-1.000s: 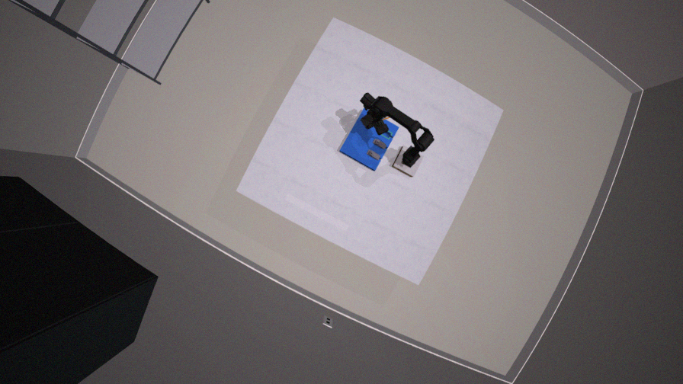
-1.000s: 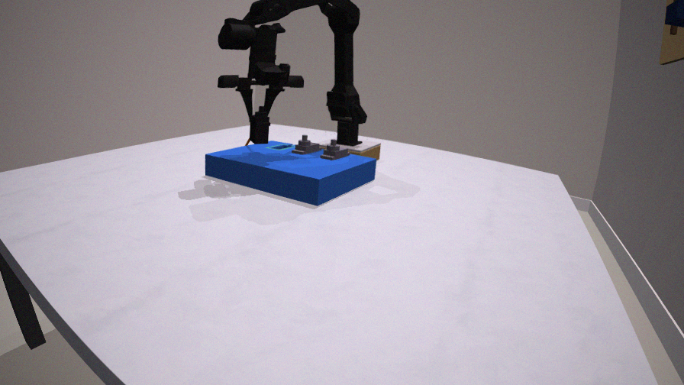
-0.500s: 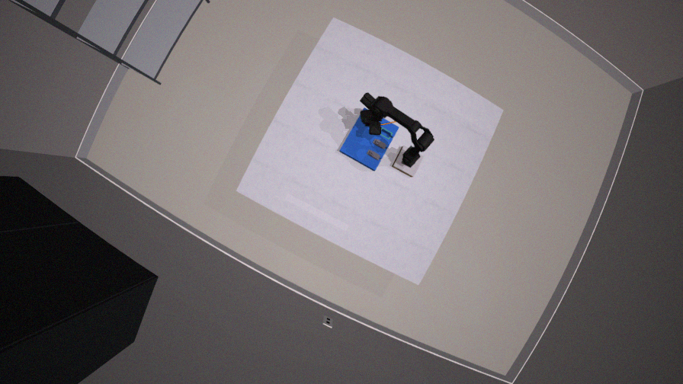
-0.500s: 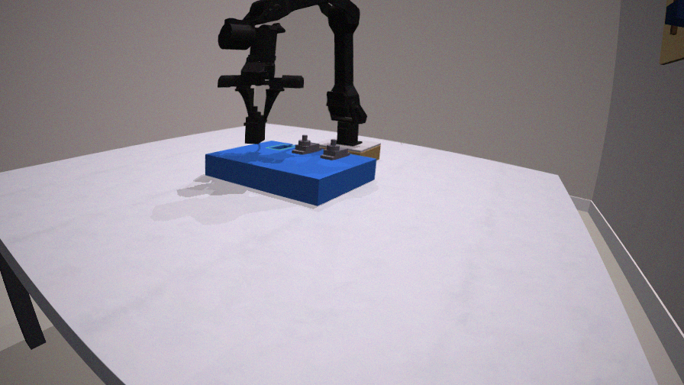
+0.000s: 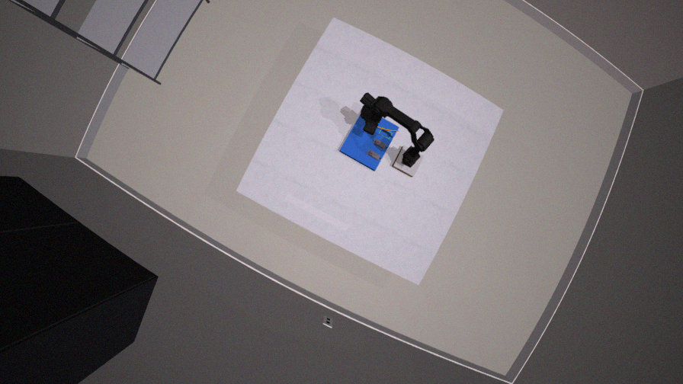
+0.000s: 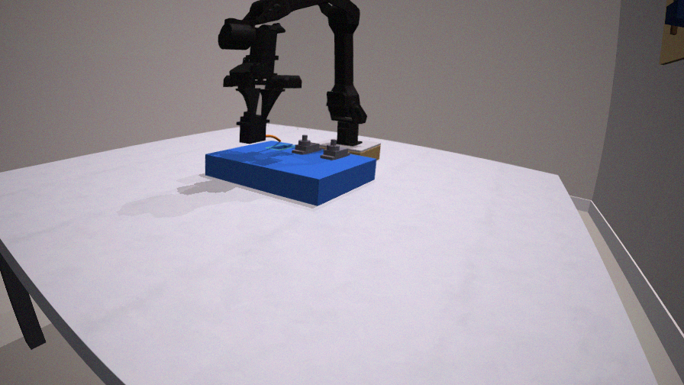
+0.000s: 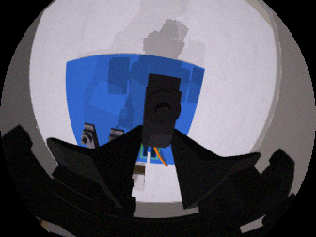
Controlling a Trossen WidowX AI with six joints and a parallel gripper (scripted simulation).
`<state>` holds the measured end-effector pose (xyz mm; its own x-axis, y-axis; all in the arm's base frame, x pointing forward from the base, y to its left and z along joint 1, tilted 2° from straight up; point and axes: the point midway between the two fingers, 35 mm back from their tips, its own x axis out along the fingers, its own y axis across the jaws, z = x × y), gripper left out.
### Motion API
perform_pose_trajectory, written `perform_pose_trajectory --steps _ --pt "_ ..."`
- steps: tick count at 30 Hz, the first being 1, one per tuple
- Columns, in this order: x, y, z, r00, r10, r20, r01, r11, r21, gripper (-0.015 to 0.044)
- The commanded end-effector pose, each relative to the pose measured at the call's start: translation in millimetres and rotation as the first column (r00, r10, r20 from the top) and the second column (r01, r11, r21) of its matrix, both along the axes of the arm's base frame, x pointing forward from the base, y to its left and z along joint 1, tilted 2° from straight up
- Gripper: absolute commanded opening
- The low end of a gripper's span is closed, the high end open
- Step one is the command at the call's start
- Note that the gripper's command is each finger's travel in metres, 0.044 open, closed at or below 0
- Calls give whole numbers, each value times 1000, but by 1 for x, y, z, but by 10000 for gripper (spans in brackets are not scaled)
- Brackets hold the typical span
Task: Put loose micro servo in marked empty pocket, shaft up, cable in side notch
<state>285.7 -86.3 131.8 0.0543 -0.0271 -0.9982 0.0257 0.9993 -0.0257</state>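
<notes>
My gripper (image 6: pixel 252 120) (image 5: pixel 370 125) (image 7: pixel 157 130) is shut on the loose micro servo (image 6: pixel 251 131) (image 7: pixel 162 106), a small black block held upright. It hangs just above the far left corner of the blue deck (image 6: pixel 286 174) (image 5: pixel 355 148) (image 7: pixel 94 88). The servo's orange cable (image 6: pixel 273 137) (image 5: pixel 387 129) (image 7: pixel 162 160) trails toward the arm's base. The marked empty pocket (image 6: pixel 282 146), outlined in green, lies a little to the right of the held servo in the exterior view. The servo's underside is hidden.
Two grey servos (image 6: pixel 304 144) (image 6: pixel 333 152) (image 5: pixel 380 142) (image 5: pixel 373 154) (image 7: pixel 89 135) sit seated in the deck beside the pocket. The arm's base stands on a small wooden plate (image 6: pixel 370 150) (image 5: pixel 403 170) right of the deck. The deck lies on a white table (image 6: pixel 382 268).
</notes>
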Motion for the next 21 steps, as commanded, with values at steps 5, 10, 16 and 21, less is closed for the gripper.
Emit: perform_pose_trajectory --steps 5,10,16,21 --pt "-10 0 0 1000 -23 6 23 1000 -1 0" --pt "-32 1 -1 1000 -23 4 23 1000 -1 0" --pt "-60 3 -3 1000 -23 2 23 1000 -1 0" --pt "-84 4 -4 1000 -23 0 23 1000 -1 0"
